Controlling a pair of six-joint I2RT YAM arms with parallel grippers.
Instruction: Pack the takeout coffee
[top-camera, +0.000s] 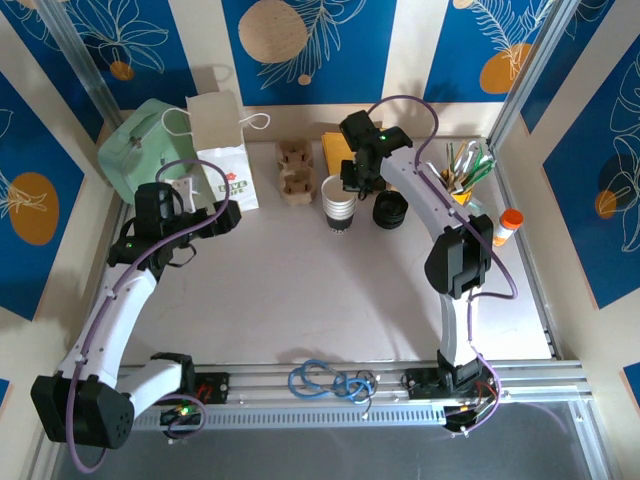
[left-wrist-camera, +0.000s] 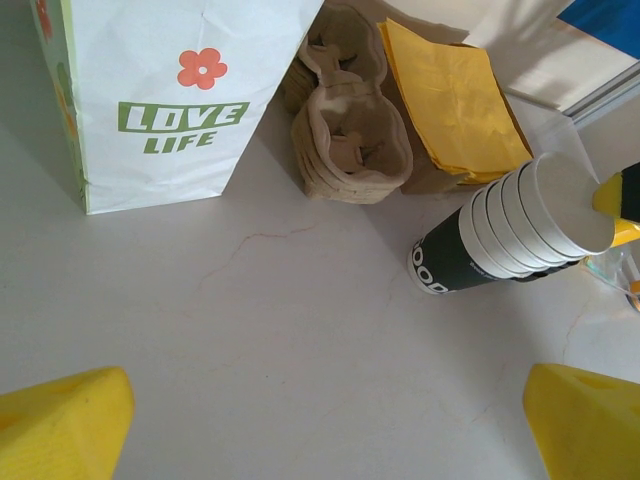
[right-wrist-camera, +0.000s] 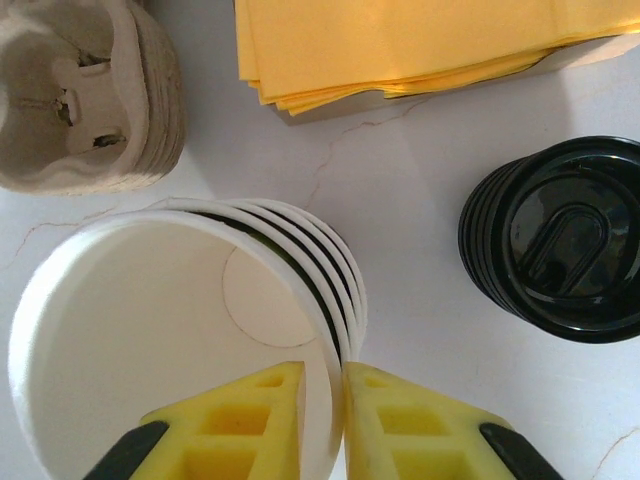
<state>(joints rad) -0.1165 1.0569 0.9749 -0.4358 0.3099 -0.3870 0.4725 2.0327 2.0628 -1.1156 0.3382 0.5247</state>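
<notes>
The stack of paper cups (right-wrist-camera: 150, 330) is smooth, matt white inside, and the right gripper (right-wrist-camera: 323, 380) at its rim has matt yellow plastic fingers. Right of the stack the black lids (right-wrist-camera: 560, 240) are glossy plastic. Behind it lie matt yellow paper napkins (right-wrist-camera: 400, 40) and rough pulp-card carriers (right-wrist-camera: 80, 90), on a smooth table (right-wrist-camera: 420, 200).

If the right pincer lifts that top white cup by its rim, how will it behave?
The top cup looks like thin, empty paper, so probably very light, and its rim may flex where the right pincer pinches it. It is nested in the cups below, which might cling and lift too.
</notes>
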